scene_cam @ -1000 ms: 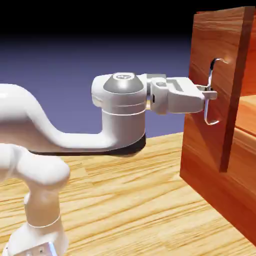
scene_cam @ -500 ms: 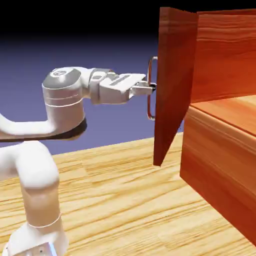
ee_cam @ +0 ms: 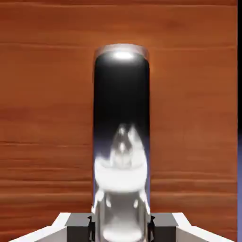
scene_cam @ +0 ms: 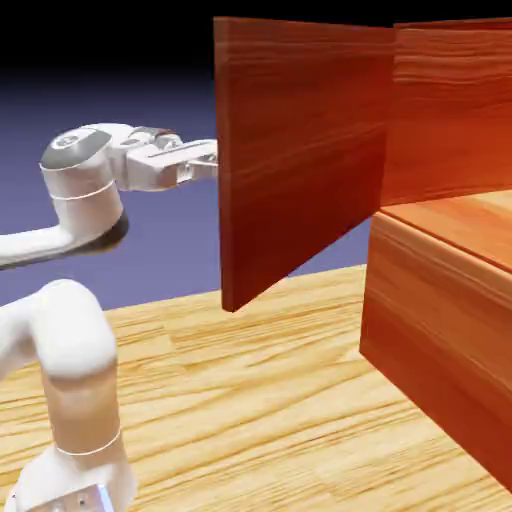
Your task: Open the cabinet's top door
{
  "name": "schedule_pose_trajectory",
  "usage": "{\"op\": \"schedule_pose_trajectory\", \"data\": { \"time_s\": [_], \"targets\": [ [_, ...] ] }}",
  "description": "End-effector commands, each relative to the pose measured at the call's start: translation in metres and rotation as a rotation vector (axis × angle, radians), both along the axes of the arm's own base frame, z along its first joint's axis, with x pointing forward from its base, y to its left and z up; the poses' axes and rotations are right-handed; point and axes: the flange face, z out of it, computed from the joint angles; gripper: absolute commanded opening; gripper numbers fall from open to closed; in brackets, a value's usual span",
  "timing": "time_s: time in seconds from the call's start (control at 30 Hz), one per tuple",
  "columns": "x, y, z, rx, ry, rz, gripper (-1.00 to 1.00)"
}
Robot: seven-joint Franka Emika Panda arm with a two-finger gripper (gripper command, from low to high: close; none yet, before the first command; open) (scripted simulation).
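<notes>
Reddish-brown top door [scene_cam: 300, 160] swung wide from cabinet [scene_cam: 440, 300] | gripper [ee_cam: 121, 227] pinching silver handle [ee_cam: 121, 118] | arm level

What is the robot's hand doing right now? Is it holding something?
Gripper: shut on the top door's silver handle.

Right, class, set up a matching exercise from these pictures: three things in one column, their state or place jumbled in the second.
Column one:
1. top door
2. handle
3. lower panel

Column two:
A. clamped in the claw
B. closed, flush with the cabinet
C. swung wide open

Pairs: 1-C, 2-A, 3-B
</notes>
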Motion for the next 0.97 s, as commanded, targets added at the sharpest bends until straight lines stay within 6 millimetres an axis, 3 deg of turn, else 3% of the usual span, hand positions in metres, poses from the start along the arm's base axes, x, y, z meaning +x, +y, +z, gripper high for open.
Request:
{"op": "schedule_pose_trajectory", "data": {
  "time_s": [0.0, 0.27, 0.47, 0.7, 0.93],
  "targets": [
    [-0.003, 0.007, 0.000, -0.001, -0.001, -0.016, -1.00],
    [-0.019, 0.077, 0.000, -0.001, -0.001, -0.149, -1.00],
    [-0.026, 0.148, 0.000, -0.001, -0.001, -0.281, -1.00],
    [-0.022, 0.228, 0.000, -0.001, -0.001, -0.430, -1.00],
    [-0.010, 0.293, 0.000, -0.001, -0.001, -0.553, -1.00]
  ]
}}
